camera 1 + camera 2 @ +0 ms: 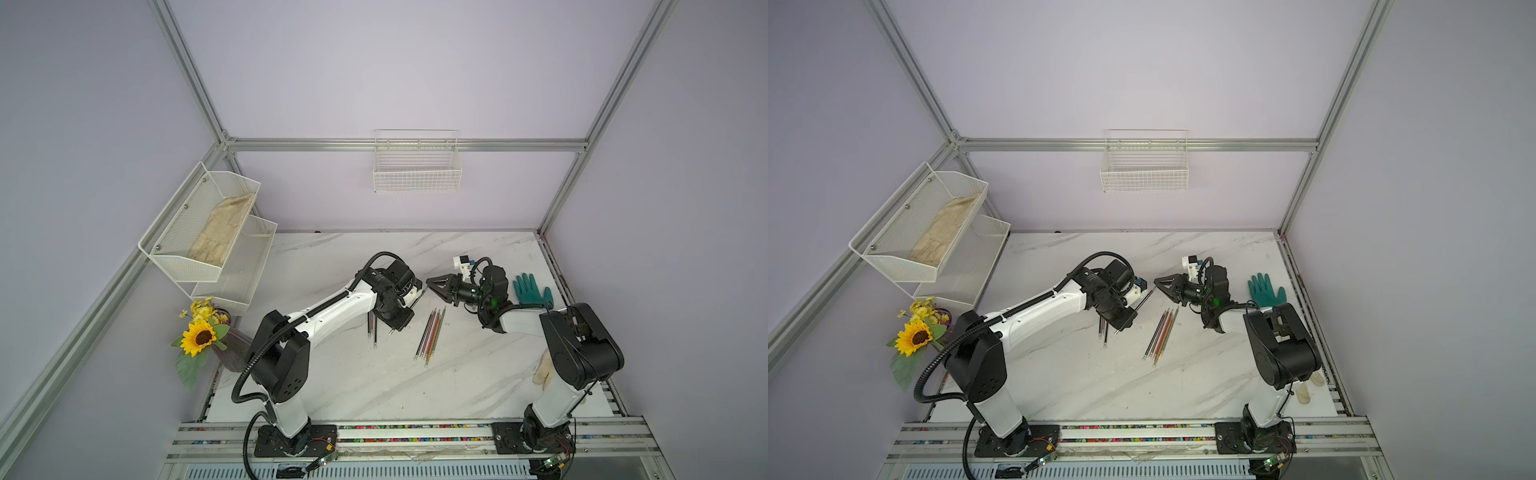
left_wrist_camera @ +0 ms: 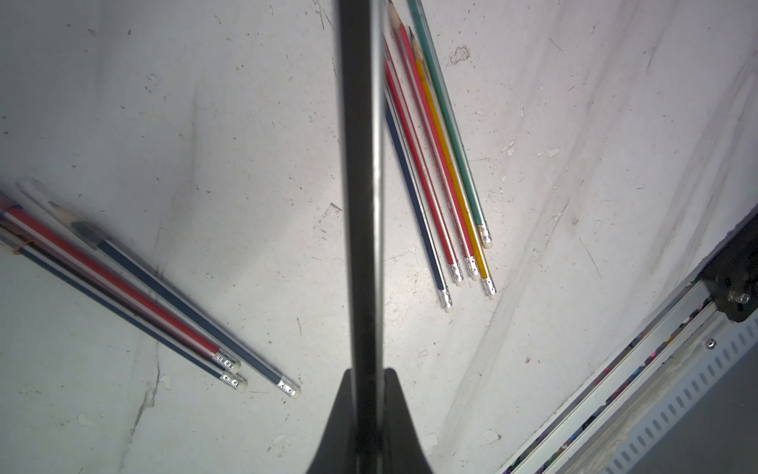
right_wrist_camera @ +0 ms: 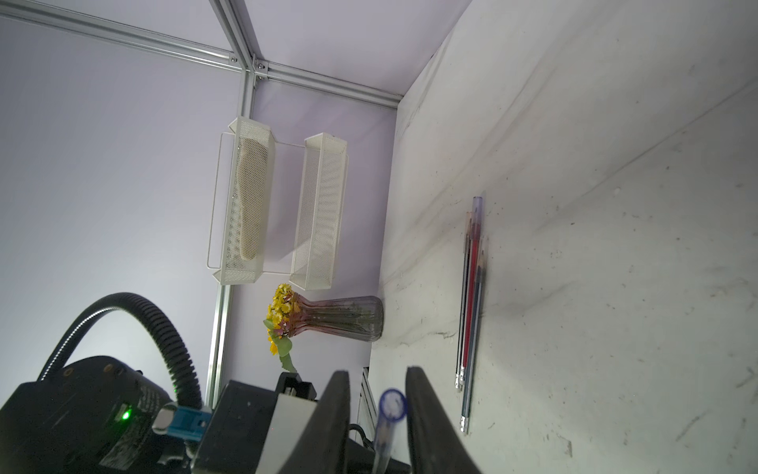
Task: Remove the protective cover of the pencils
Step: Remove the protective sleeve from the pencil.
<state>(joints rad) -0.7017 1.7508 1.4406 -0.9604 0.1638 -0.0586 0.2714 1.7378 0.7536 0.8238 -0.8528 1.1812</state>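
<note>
My left gripper (image 1: 409, 309) (image 2: 366, 377) is shut on a dark pencil (image 2: 361, 184), held above the marble table and slanting towards the right arm. The pencil's far end wears a clear protective cover (image 3: 391, 404) with a blue rim. That cover lies between the fingers of my right gripper (image 1: 428, 280) (image 3: 377, 373), whose jaws stand narrowly apart, with a gap still showing on one side. Several bare coloured pencils (image 1: 432, 334) (image 2: 443, 164) lie side by side on the table. Another small bunch (image 1: 372, 332) (image 3: 471, 307), with clear covers on the tips, lies under my left wrist.
A green glove (image 1: 532, 289) lies at the table's right edge behind the right arm. A vase with a sunflower (image 1: 199, 336) stands at the left edge below a white mesh shelf (image 1: 208, 228). A wire basket (image 1: 417, 166) hangs on the back wall.
</note>
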